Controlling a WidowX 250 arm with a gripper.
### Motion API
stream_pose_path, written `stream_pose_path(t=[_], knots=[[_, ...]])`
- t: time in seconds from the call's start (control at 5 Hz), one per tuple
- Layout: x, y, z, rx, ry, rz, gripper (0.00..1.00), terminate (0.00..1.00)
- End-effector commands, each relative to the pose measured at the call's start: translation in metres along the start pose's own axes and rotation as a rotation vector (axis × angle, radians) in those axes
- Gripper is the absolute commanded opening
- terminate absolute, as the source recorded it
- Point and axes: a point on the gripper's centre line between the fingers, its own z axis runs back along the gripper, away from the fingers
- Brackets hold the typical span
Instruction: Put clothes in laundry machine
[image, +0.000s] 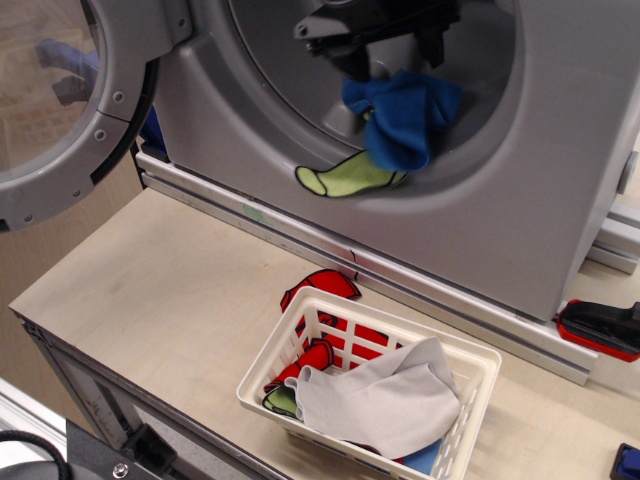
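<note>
The laundry machine (560, 200) fills the top of the view, its round drum mouth open. My black gripper (395, 52) is inside the drum mouth at the top, its jaws spread apart and holding nothing. A bright blue cloth (405, 118) lies just below it in the drum. A lime green cloth with dark edging (350, 178) lies draped over the drum's lower lip. A white slatted basket (478, 365) on the table holds a light grey cloth (385, 400), red cloths (340, 340), a bit of green cloth (280, 400) and a blue corner (425, 458).
The round glass-windowed door (60, 110) stands open at the left. A red cloth (322, 284) lies on the table at the basket's far side. A red and black tool (600, 325) lies at the right. The wooden table's edge (40, 315) runs along the lower left.
</note>
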Motion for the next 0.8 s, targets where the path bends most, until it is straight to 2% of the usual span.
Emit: stream_pose_path(t=[0.0,0.2,0.4,0.6], knots=[[-0.036,0.016,0.055,-0.038,0.050,-0.107,1.00,0.00],[-0.053,0.023,0.069,-0.057,0.075,-0.144,1.00,0.00],[-0.070,0.029,0.078,-0.061,0.129,-0.173,1.00,0.00],[-0.091,0.032,0.082,-0.021,0.204,-0.204,1.00,1.00]])
